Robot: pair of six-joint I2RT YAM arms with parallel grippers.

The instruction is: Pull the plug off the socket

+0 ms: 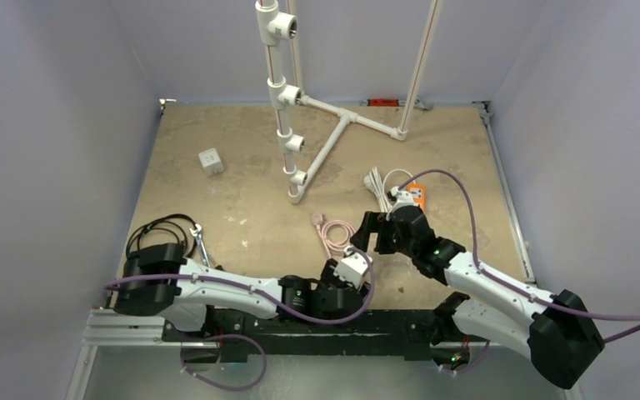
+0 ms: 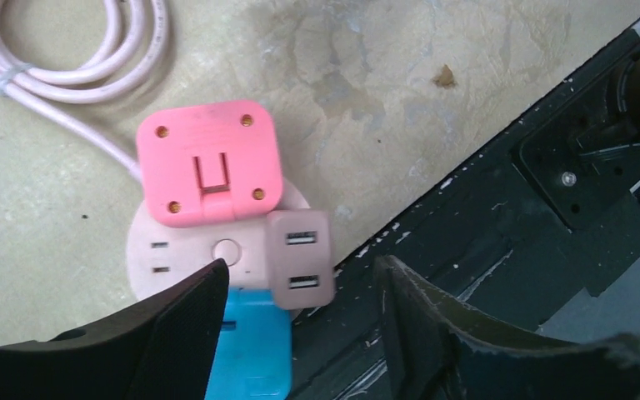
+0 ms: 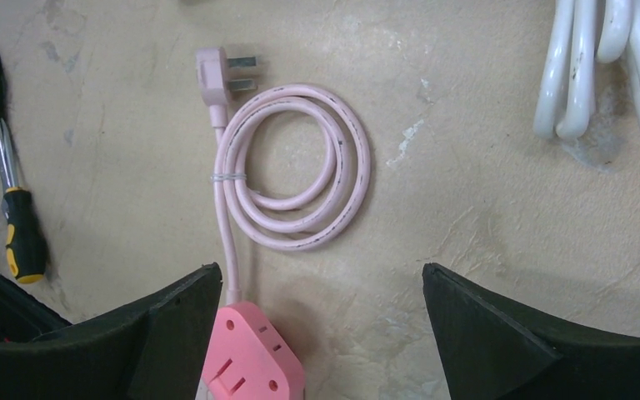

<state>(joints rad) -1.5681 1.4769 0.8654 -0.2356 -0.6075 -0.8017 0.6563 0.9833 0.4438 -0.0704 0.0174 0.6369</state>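
From above, the left gripper (image 1: pixel 352 268) hangs low over the near middle of the counter (image 1: pixel 242 192), close to the arms' rail; the right gripper (image 1: pixel 373 236) sits just beyond it, and a pink cable (image 1: pixel 331 236) lies coiled beside both; what lies under the left one is hidden here. The left wrist shows it: a round pale socket (image 2: pixel 175 250) lies flat on the counter by the rail; it carries a pink plug (image 2: pixel 208 162) on its far side, a taupe plug (image 2: pixel 300 258) with two USB ports at its right rim, and a blue plug (image 2: pixel 250 350) nearest the camera. The left gripper is released and grasps nothing; its fingers (image 2: pixel 192 325) stand either side of the taupe plug with a gap on each side, one finger crossing in front of the blue plug. In the right wrist view that gripper is spread wide and empty; the pink plug shows low between its fingers, nearer one of them; the cable coil lies ahead, and a screwdriver (image 3: pixel 18 237) lies off to one side. The step in hand looks like lining up for the grasp, probably on the taupe plug, though which plug is meant cannot be told for sure. The next move calls for the left gripper to settle squarely, clench on the plug's sides and draw it straight out along its pins; the right gripper should likely pin the socket down, or the light base may simply rise with the plug.
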